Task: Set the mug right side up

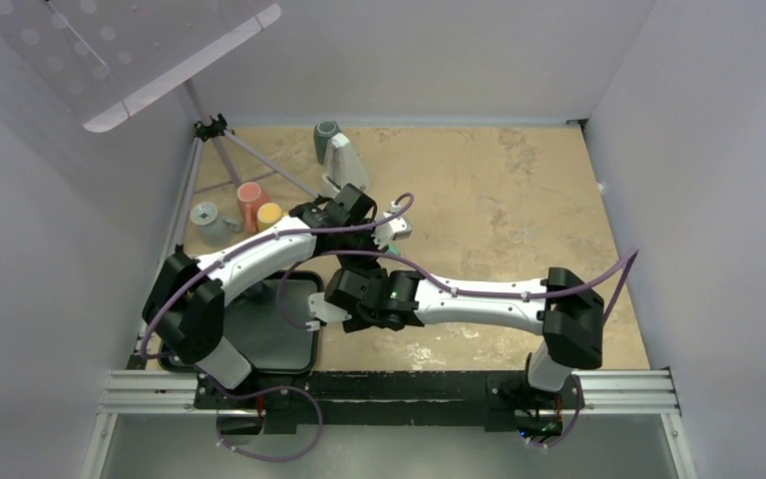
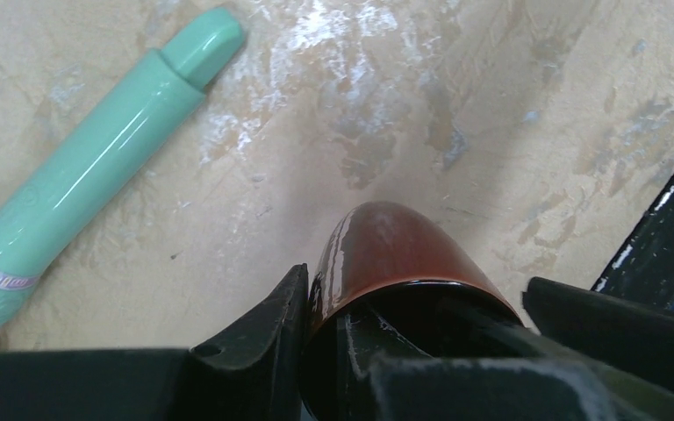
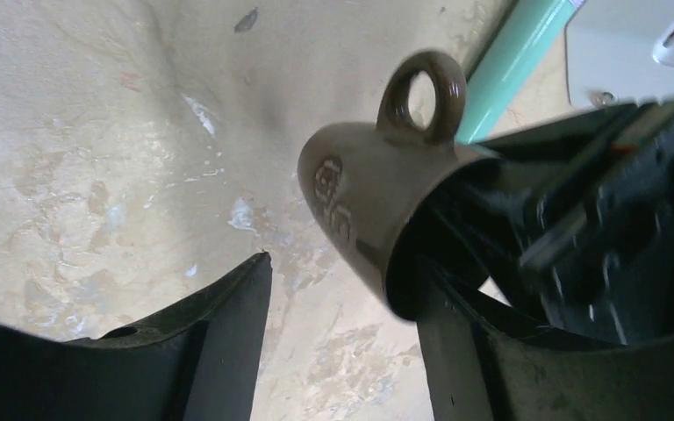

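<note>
Left fingers are narrowed onto the wall of the glossy brown ceramic mug. One black finger lies against the outside and the other seems to sit inside the mouth, so I read that as a hold on the rim. Right fingers stand apart around the same mug, with a bare gap between one of them and its side. The other is at the rim, and I cannot tell whether it touches.

The mug hangs between the two wrists above the mottled tan bench. It is tilted, mouth toward the left wrist, closed base angled down and away. Just beyond it a mint-green plastic tube lies flat on the bench.

I judge this to be the hand-over step, with the turn mostly made and the mug not yet set down. Next I would need to draw the right arm clear without knocking the rim. Then I would level the base, lower it onto bare bench away from the tube, and only then part the left fingers.
</note>
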Motion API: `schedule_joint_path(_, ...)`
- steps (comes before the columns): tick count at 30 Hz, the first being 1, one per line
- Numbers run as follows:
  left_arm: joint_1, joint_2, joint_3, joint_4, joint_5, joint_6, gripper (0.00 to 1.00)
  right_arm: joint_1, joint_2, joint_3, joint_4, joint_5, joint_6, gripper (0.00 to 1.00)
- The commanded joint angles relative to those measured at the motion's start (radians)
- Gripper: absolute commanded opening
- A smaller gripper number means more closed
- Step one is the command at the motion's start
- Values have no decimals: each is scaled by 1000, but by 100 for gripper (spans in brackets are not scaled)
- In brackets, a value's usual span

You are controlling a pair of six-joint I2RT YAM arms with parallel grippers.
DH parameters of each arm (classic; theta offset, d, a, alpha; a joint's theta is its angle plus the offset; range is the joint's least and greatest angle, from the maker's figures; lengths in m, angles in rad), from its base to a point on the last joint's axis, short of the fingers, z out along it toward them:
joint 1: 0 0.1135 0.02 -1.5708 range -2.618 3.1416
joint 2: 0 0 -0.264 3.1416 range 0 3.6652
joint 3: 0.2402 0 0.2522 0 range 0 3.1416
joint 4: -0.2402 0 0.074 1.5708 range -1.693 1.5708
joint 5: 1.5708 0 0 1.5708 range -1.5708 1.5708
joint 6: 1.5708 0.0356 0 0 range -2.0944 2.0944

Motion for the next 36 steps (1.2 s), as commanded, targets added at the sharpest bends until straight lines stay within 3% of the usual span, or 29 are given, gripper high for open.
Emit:
schedule_joint_path(1, 47, -3, 49, 20, -5, 6, 0, -8, -124, -7, 84, 60, 73, 63)
schedule_joint_path(8, 195, -64, 74, -115, 47, 59, 0, -3, -265, -20, 100, -82, 108, 64)
schedule_joint_path(16, 384, -258, -119, -204, 0, 262, 0, -4, -395, -127, 229, -187, 202, 65)
schedule_joint_path(21, 506, -263, -197, -160, -8, 351, 0, -5, -398, -143, 268, -190, 216, 65)
schedule_joint_path(29, 514, -260, -320, -100, 25, 509, 0, -6, -386, -136, 257, -170, 201, 65)
schedule_joint_path(36, 527, -165, -323, -24, 11, 524, 0, -6, -369, -116, 244, -176, 211, 65)
